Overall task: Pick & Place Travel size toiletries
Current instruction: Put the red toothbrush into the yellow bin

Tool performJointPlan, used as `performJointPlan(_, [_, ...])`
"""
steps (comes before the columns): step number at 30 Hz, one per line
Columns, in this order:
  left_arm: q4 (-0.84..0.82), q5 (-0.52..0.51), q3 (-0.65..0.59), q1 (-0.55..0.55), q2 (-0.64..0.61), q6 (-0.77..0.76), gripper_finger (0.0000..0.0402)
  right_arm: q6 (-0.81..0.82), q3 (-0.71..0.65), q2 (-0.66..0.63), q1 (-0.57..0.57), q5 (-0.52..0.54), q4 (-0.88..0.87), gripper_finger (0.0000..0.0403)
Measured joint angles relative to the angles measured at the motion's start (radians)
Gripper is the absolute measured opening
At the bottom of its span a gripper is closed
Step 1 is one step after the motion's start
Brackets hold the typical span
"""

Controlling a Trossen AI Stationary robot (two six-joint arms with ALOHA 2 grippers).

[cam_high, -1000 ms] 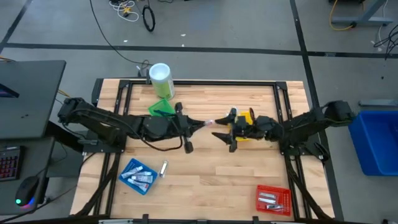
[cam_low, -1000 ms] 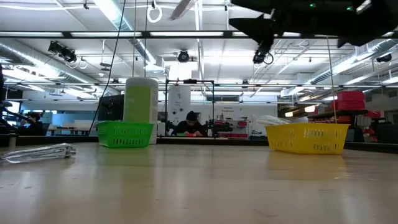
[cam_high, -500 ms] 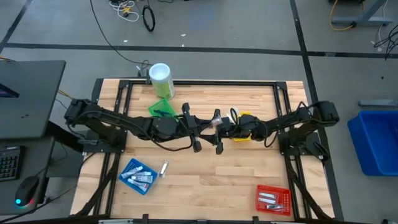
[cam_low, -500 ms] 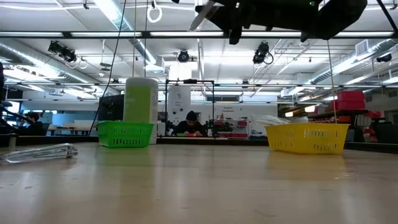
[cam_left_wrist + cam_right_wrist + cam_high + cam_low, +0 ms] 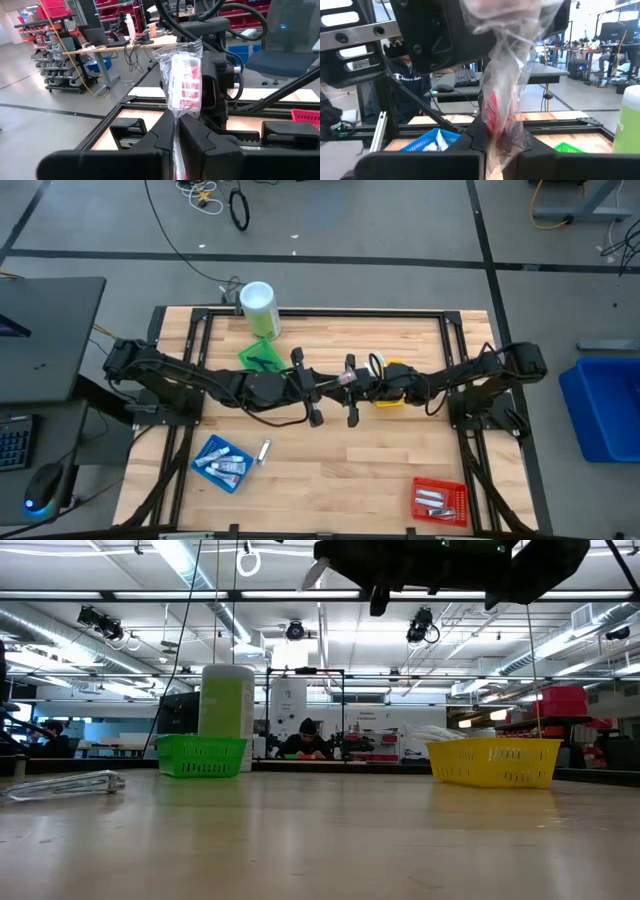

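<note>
Both arms meet above the middle of the table, and a pink toothbrush in a clear plastic wrapper is pinched between them at the centre of the high view. The left gripper reaches in from the left of that frame, fingers clamped on one end of the wrapper; in its own wrist view the 2 dark fingers press together at the bottom centre with the plastic rising up out of them. The right gripper comes in from the right and is also closed on the wrapper — in the right wrist view its fingers squeeze the crumpled plastic, with a red-pink streak showing inside, at the lower middle of the frame. In the low view the joined arms hang dark across the top of the frame, well above the table.

Other toiletries lie elsewhere: several small white tubes sit in the blue tray at the lower left of the high view, 1 loose silvery tube lies on the wood just beside that tray, and a few silvery pieces rest in the red tray at the lower right. The green tray sits at the upper left centre near the green canister with white lid; the yellow tray sits under the right arm.
</note>
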Motion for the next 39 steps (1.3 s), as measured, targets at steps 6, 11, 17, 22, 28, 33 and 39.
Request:
performJointPlan(6, [-0.041,-0.001,0.003,-0.012,-0.002,-0.048,0.0041,0.000,0.000,-0.087,0.000,0.002,-0.156,0.0021])
performJointPlan(11, [-0.134,-0.014,0.000,-0.012,-0.001,-0.080,0.0087,0.060,0.000,-0.222,0.001,0.119,-0.483,0.0021])
performJointPlan(17, [-0.270,-0.072,0.000,-0.010,0.000,-0.190,0.0143,0.217,0.000,-0.385,0.000,0.220,-0.925,0.0021])
performJointPlan(22, [-0.393,-0.038,0.000,-0.010,0.002,-0.329,0.0165,0.381,0.000,-0.452,-0.013,0.290,-1.288,0.0026])
performJointPlan(28, [-0.429,-0.021,0.000,-0.010,0.045,-0.407,0.0169,0.547,0.000,-0.442,-0.063,0.300,-1.574,0.0033])
performJointPlan(33, [-0.399,-0.021,0.000,-0.001,0.098,-0.381,0.0169,0.557,0.000,-0.406,-0.126,0.230,-1.679,0.0034])
performJointPlan(39, [-0.410,-0.019,0.000,0.001,0.099,-0.415,0.0169,0.541,0.000,-0.314,-0.179,0.124,-1.669,0.0042])
